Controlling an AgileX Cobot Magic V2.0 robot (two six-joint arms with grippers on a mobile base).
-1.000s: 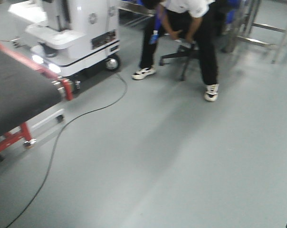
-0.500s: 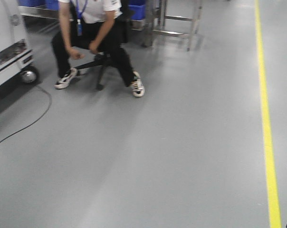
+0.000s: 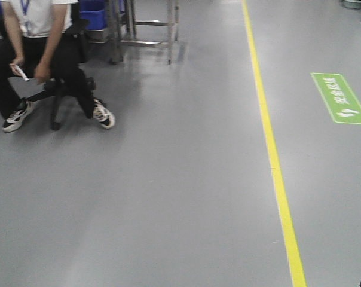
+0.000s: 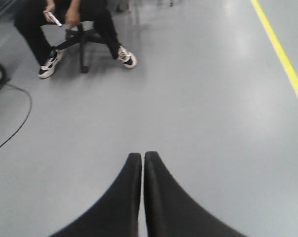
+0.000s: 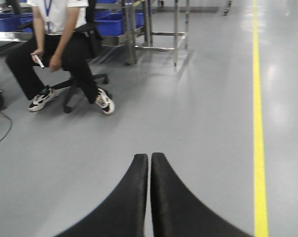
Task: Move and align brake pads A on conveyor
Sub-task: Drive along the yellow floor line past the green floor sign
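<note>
Facing one seated person, two end effectors sit closed.

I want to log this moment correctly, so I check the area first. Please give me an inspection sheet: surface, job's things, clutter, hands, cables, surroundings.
Surface: only smooth grey floor in all views; conveyor not in view.
Job's things: nothing seen; no brake pads in view.
Clutter: nothing seen.
Hands: left hand shut, holding nothing; right hand shut, holding nothing; both above the floor.
Cables: one black cable lying on the floor, at the left of the left wrist view.
Surroundings: person seated on a chair; yellow line; green floor sign; blue bins; steel frame.
</note>
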